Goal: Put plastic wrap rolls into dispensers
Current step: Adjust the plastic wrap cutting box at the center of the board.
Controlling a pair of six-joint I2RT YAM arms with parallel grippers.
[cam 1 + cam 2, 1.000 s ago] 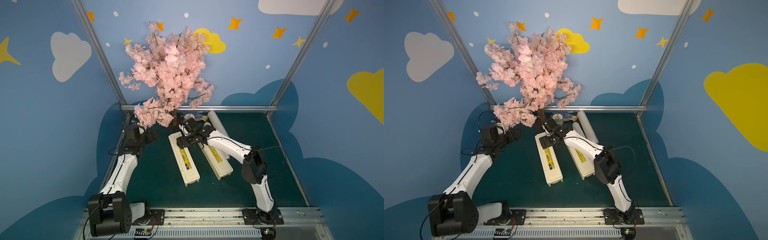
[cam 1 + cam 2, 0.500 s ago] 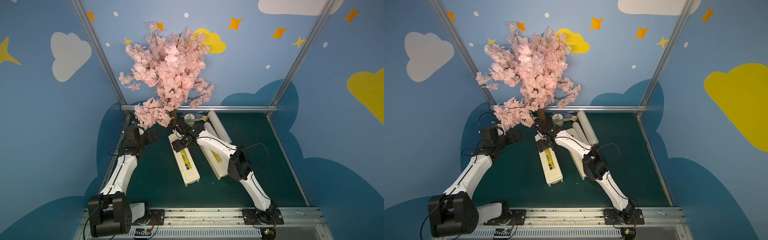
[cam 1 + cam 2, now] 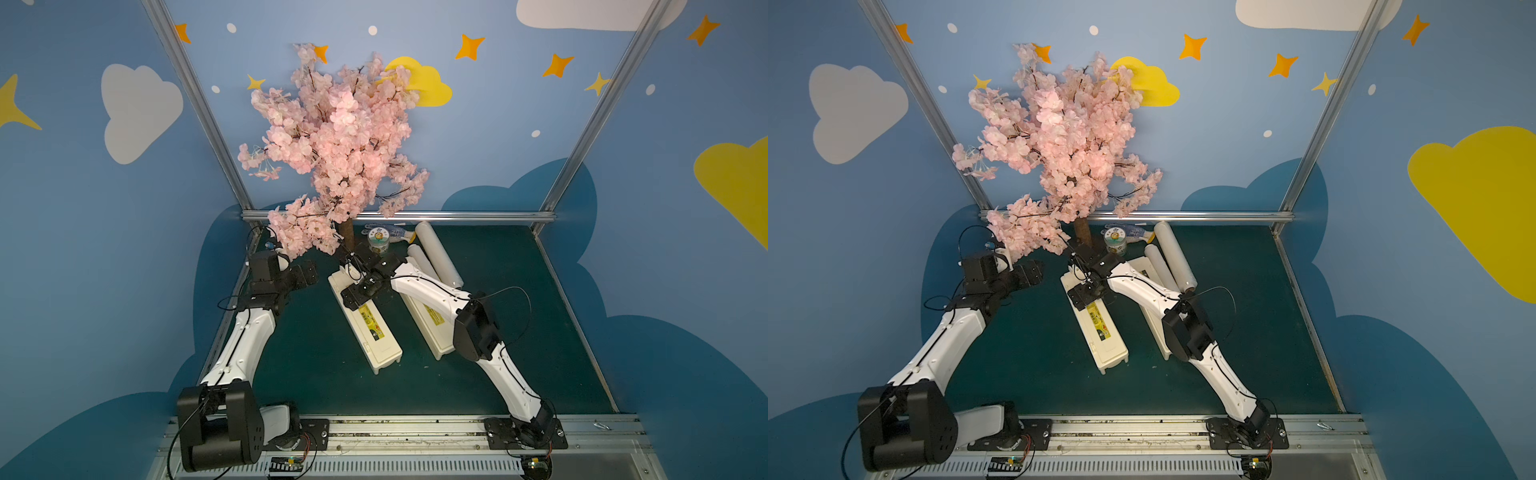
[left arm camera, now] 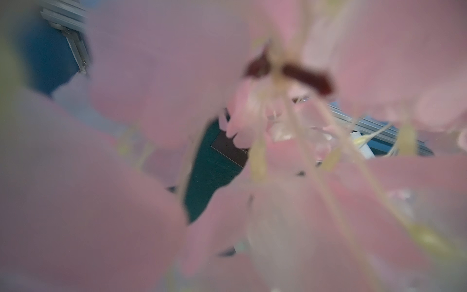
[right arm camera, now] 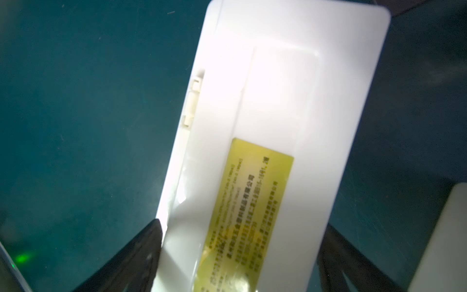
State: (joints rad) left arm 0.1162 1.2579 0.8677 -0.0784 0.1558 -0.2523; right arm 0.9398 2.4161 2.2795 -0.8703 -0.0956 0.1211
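Note:
Two cream-white dispensers with yellow labels lie side by side on the green mat, lids closed: the left one [image 3: 374, 332] [image 3: 1104, 332] and the right one [image 3: 430, 332], which is half hidden under my right arm. My right gripper [image 3: 354, 279] [image 5: 240, 255] hangs open over the left dispenser's [image 5: 278, 101] far end, one dark finger [image 5: 141, 252] on each side of it. Two plastic wrap rolls [image 3: 438, 255] [image 3: 420, 259] lie behind the right dispenser. My left gripper [image 3: 304, 274] sits in the blossoms at the left, holding nothing; petals [image 4: 151, 101] blur its wrist view.
A pink blossom tree [image 3: 336, 158] stands at the back middle on a brown trunk [image 3: 347, 235]. A small round jar [image 3: 378, 242] and a clear bottle with a yellow cap [image 3: 401, 235] lie by the back rail [image 3: 478, 216]. Blue walls enclose the mat.
My right gripper has moved slightly left and down, over the far end of the left dispenser. The left arm has stayed put.

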